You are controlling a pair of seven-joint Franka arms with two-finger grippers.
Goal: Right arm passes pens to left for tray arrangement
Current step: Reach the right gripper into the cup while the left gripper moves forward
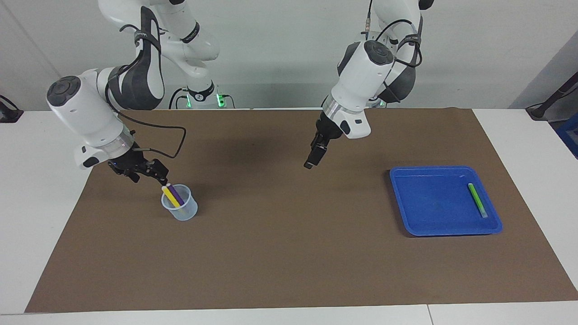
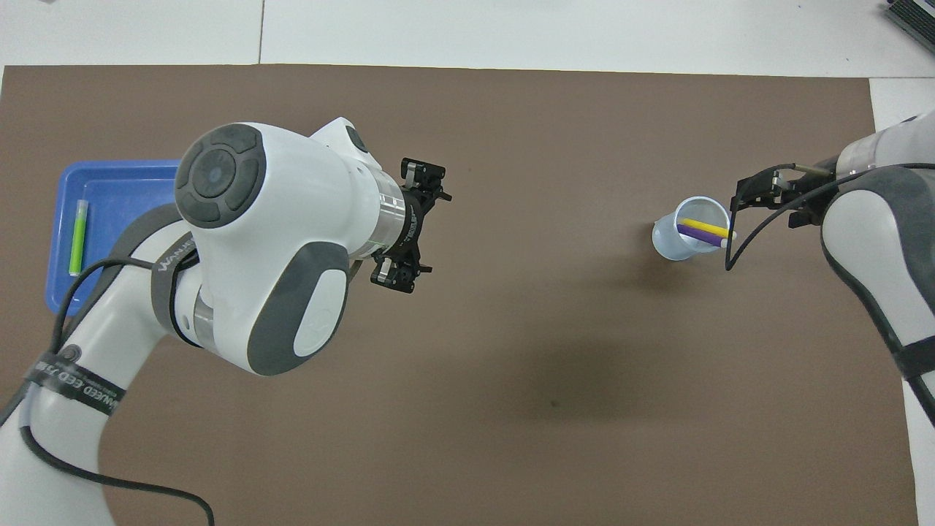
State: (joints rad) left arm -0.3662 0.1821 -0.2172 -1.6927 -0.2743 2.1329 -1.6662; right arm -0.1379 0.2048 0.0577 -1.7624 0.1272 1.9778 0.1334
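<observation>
A yellow pen and a purple pen lean in a small translucent cup. My right gripper hangs open and low beside the cup, one fingertip close to the pens' pale ends, holding nothing. A green pen lies in the blue tray, along the tray's side toward the left arm's end of the table. My left gripper is open and empty over the middle of the mat.
A brown mat covers most of the white table. A black cable loops from the right wrist above the cup. The left arm's bulk hides part of the tray in the overhead view.
</observation>
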